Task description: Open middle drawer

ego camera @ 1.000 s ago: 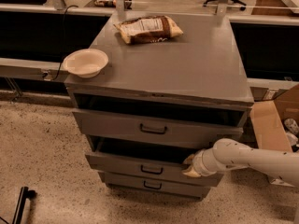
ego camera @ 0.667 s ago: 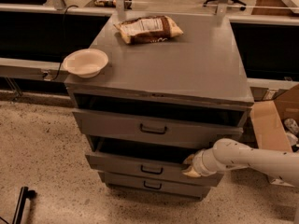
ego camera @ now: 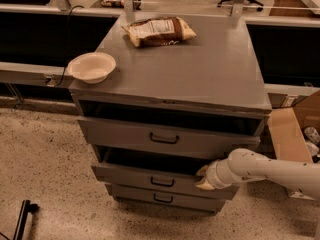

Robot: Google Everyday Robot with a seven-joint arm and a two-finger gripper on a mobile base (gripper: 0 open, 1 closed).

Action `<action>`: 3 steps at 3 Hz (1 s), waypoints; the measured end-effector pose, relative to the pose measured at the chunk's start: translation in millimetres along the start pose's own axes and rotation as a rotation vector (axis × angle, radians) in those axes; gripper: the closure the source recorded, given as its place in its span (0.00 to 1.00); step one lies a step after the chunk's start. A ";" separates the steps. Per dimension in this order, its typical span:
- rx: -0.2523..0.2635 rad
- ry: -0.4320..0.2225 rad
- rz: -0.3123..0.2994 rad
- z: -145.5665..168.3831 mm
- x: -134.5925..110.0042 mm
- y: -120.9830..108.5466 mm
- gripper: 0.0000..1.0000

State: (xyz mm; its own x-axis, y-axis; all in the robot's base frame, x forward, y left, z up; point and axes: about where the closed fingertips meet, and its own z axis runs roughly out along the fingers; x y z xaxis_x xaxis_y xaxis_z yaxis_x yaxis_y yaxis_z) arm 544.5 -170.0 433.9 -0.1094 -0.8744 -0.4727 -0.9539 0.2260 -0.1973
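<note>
The grey metal cabinet (ego camera: 200,69) has three drawers. The middle drawer (ego camera: 135,176), mid-sized with a small black bar handle (ego camera: 162,182), stands pulled out a little, with a dark gap above its front. My gripper (ego camera: 204,178), on a white arm coming in from the right, is at the right end of the middle drawer's front, at its top edge, well to the right of the handle. The taller top drawer (ego camera: 125,134) also stands out a little. The narrowest bottom drawer (ego camera: 140,195) sits nearly flush.
A white bowl (ego camera: 92,66) sits at the cabinet top's left edge and a snack bag (ego camera: 159,31) lies at its back. A cardboard box (ego camera: 292,134) stands on the floor at the right. A black object (ego camera: 22,219) lies on the speckled floor at the lower left.
</note>
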 end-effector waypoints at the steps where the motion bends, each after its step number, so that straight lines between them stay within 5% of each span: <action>1: 0.000 0.000 0.000 0.0 0.0 0.0 0.34; 3: 0.000 0.000 0.000 0.1 0.0 0.1 0.00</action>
State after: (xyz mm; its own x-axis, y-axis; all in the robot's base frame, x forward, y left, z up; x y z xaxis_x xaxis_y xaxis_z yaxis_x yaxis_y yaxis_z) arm 544.5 -169.9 433.9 -0.1094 -0.8744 -0.4727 -0.9540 0.2260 -0.1972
